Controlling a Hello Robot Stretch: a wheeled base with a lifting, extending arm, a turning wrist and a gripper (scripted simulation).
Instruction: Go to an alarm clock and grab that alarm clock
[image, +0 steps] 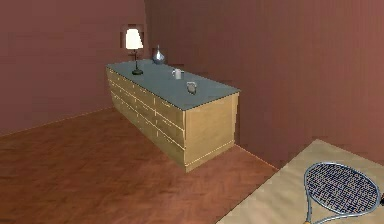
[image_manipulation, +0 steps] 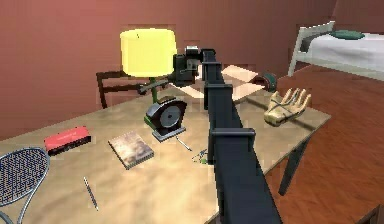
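One relation decides your next move: the alarm clock (image_manipulation: 167, 117) stands on the wooden table (image_manipulation: 150, 185), nearer to you than the gripper (image_manipulation: 178, 68) and slightly to its left, just beside the left flank of the dark arm (image_manipulation: 230, 150). The gripper lies farther out, up by the shade of the yellow lamp (image_manipulation: 147, 50), so the fingers sit beyond the clock rather than at it. I judge you would need to draw the arm in and shift left along the table before lowering.

The clock stands upright on a grey stand, with its round face toward the near edge. Its broad side runs left to right, so a grip across its thin depth looks likeliest.

You cannot tell whether the fingers are spread or pressed together, nor whether they hold anything, since the lamp stands right behind them. Mind the lamp on the far side and the small book (image_manipulation: 130, 150) to the near left of the clock.
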